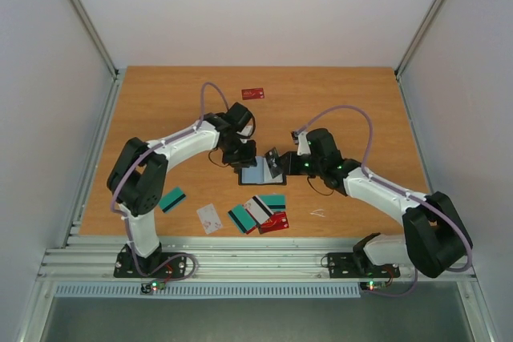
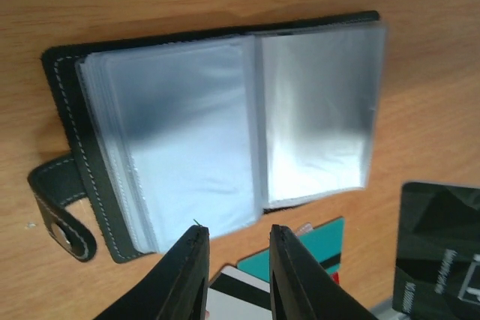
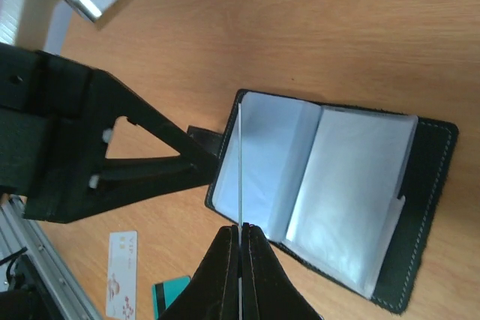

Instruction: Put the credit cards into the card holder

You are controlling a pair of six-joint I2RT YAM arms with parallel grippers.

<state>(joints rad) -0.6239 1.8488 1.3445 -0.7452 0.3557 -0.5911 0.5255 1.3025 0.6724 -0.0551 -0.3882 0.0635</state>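
Note:
The card holder [image 1: 258, 172] lies open on the table, with clear sleeves [image 2: 225, 133] fanned over its black cover [image 3: 427, 185]. My right gripper [image 3: 241, 228] is shut on a black credit card [image 2: 442, 252], seen edge-on as a thin line [image 3: 241, 162] over the holder's left page. My left gripper [image 2: 236, 234] hangs open over the holder's left side, nothing between its fingers [image 2: 196, 260]. More credit cards lie at the front: teal [image 1: 171, 199], white [image 1: 209, 217], teal [image 1: 241, 218], striped white [image 1: 258, 208], red [image 1: 274, 222].
A lone red card [image 1: 253, 93] lies at the far middle of the table. The holder's clasp tab [image 2: 64, 219] sticks out on its left side. Metal rails [image 1: 240, 258] run along the near edge, and white walls close the sides.

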